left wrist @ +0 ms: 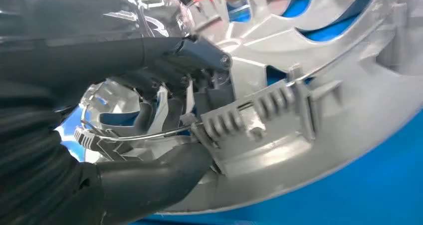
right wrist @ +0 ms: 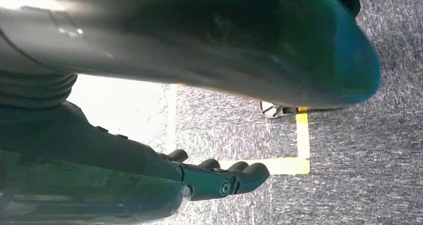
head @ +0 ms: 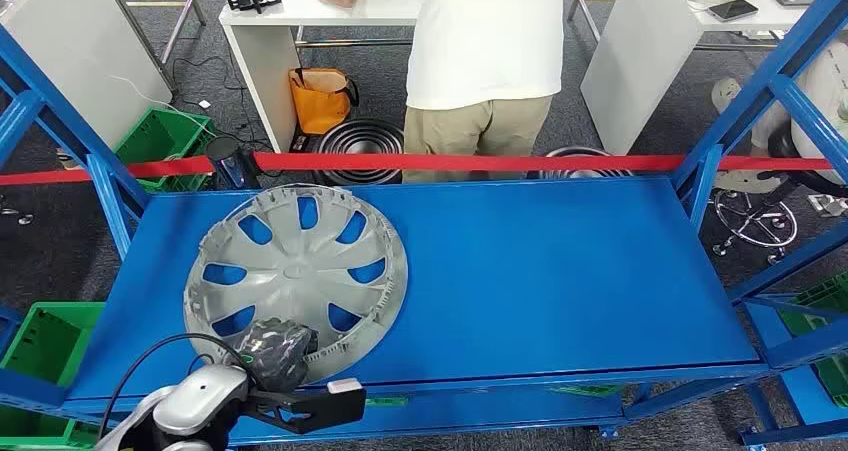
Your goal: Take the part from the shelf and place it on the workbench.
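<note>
A: What is staying hidden here?

B: The left hand (head: 272, 351) is covering the near rim of the part (head: 296, 279), so this edge is hard to see from the head view. In the left wrist view the hand (left wrist: 164, 110) is gripping the rim, with the thumb under it and the dark fingers (left wrist: 199, 55) over it.

A: And the right hand?

B: The right hand (right wrist: 219, 177) is hanging over grey carpet with its fingers stretched out, holding nothing (a dark body part is hiding much of that picture).

A: How is the part looking?

B: It is a round silver-grey plastic wheel cover with curved spokes and openings, lying on the left side of the blue metal shelf (head: 560, 271). Its underside is showing ribbed clips and a thin wire ring (left wrist: 149, 132).

A: Anything behind?

B: A person (head: 485, 51) is standing behind a red tape (head: 480, 161), at a white desk (head: 300, 11).
</note>
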Controlling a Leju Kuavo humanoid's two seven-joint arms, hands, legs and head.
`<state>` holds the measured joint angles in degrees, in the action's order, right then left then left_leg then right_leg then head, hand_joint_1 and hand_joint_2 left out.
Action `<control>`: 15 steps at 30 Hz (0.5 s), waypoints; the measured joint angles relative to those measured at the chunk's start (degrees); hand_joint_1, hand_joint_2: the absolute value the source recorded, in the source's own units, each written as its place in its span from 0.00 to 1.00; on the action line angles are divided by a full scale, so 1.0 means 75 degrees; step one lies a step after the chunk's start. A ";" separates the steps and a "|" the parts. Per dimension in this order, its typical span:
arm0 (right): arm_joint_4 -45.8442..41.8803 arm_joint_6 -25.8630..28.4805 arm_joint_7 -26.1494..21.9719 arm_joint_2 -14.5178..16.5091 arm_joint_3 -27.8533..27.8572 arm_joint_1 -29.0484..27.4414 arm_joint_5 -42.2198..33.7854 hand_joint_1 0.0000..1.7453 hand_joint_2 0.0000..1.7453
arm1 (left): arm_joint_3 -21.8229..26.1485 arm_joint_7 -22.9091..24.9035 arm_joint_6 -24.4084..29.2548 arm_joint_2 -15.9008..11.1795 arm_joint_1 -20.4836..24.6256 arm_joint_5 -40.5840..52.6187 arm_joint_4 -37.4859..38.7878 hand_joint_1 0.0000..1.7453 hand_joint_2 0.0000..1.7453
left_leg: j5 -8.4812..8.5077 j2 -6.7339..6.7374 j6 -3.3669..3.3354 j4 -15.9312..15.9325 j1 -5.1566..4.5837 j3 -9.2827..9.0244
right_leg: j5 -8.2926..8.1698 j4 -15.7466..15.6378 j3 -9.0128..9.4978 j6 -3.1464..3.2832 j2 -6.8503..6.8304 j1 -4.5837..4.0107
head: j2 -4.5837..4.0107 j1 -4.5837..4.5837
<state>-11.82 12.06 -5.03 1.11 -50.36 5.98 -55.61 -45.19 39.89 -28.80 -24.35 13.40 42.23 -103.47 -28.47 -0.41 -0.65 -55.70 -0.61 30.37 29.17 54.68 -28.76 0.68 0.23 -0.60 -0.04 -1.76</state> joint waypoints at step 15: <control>0.0000 0.0004 0.0000 0.0000 -0.0063 0.0002 -0.0112 0.00 0.00 | -0.0018 -0.0078 0.1748 -0.0001 0.0143 -0.0429 0.0063 1.00 1.00 | -0.0002 -0.0011 -0.0001 0.0000 -0.0002 0.0005 | 0.0001 -0.0002 0.0000 0.0000 -0.0001 0.0001 | 0.0000 -0.0015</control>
<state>-11.82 12.10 -5.03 1.11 -50.83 5.99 -56.46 -45.33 39.30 -15.69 -24.36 14.47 39.01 -103.00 -28.48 -0.50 -0.66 -55.70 -0.62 30.41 29.17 54.66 -28.76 0.67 0.23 -0.59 -0.04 -1.87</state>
